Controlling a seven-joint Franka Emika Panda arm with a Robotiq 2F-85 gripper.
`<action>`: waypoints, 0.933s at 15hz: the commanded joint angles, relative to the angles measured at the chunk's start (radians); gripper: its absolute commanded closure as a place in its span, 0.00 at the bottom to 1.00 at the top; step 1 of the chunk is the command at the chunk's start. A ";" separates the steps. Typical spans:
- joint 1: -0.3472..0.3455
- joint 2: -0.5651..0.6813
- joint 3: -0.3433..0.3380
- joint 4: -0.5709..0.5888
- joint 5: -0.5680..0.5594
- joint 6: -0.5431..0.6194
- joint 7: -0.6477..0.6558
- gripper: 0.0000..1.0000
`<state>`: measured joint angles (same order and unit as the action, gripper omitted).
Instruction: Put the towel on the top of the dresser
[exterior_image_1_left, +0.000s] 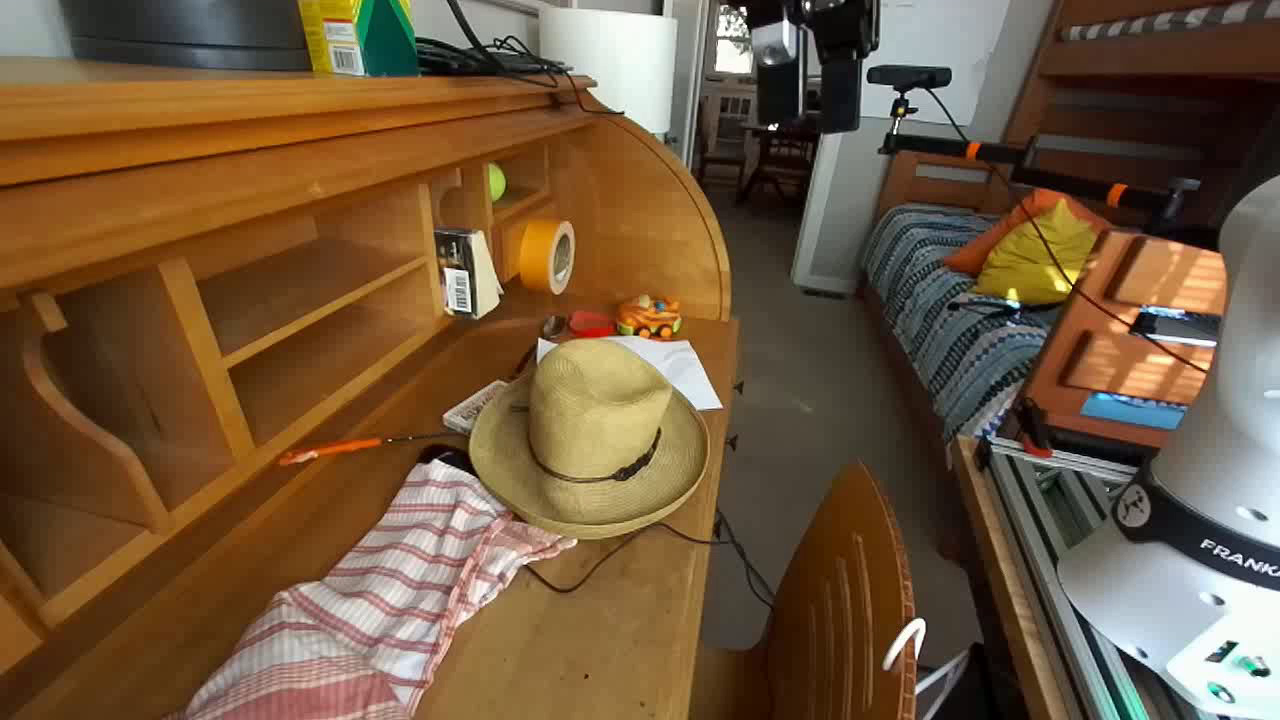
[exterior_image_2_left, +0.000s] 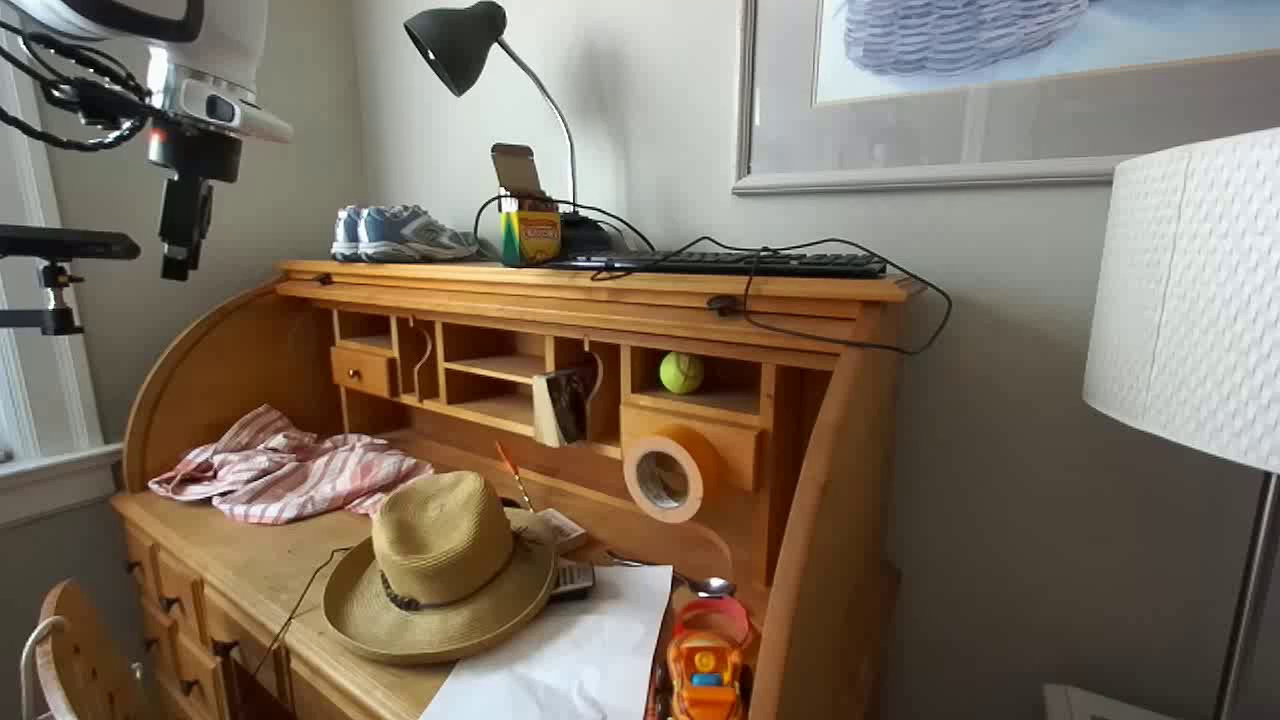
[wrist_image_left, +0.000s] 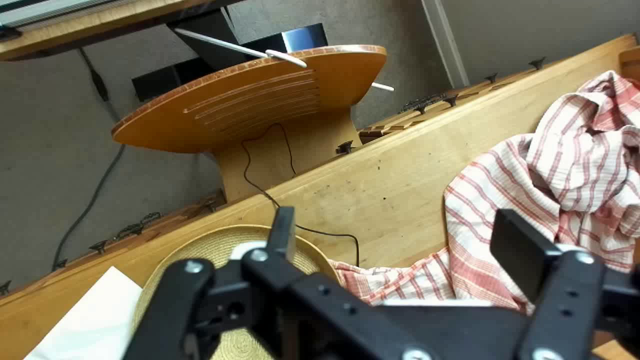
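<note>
The towel (exterior_image_1_left: 390, 580), a limp cloth with red and white stripes, lies crumpled on the dresser's desk surface; it also shows in an exterior view (exterior_image_2_left: 300, 475) and in the wrist view (wrist_image_left: 585, 165). One end reaches the hat's brim. The dresser (exterior_image_1_left: 250, 115) is light-brown wood with cubbyholes, curved sides and a flat top board; its front shows in an exterior view (exterior_image_2_left: 560, 305). My gripper (exterior_image_1_left: 810, 105) hangs in the air, well above the desk surface, apart from the towel. In the wrist view the gripper (wrist_image_left: 397, 235) is open, its fingers wide apart with nothing between them.
A straw hat (exterior_image_2_left: 440, 570) sits beside the towel. Shoes (exterior_image_2_left: 400, 235), a crayon box (exterior_image_2_left: 532, 235), a lamp (exterior_image_2_left: 455, 45) and a keyboard with cables (exterior_image_2_left: 780, 262) stand on the top board. A book (exterior_image_2_left: 562, 405) and tape roll (exterior_image_2_left: 668, 475) stick out. A chair (exterior_image_1_left: 845, 600) stands in front.
</note>
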<state>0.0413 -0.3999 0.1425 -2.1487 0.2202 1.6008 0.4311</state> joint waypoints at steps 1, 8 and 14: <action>-0.003 0.001 0.002 0.003 0.000 -0.003 -0.001 0.00; 0.050 0.098 0.039 -0.065 0.071 0.065 -0.072 0.00; 0.145 0.358 0.089 -0.100 0.186 0.141 -0.220 0.00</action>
<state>0.1539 -0.1694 0.2201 -2.2624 0.3709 1.7145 0.2696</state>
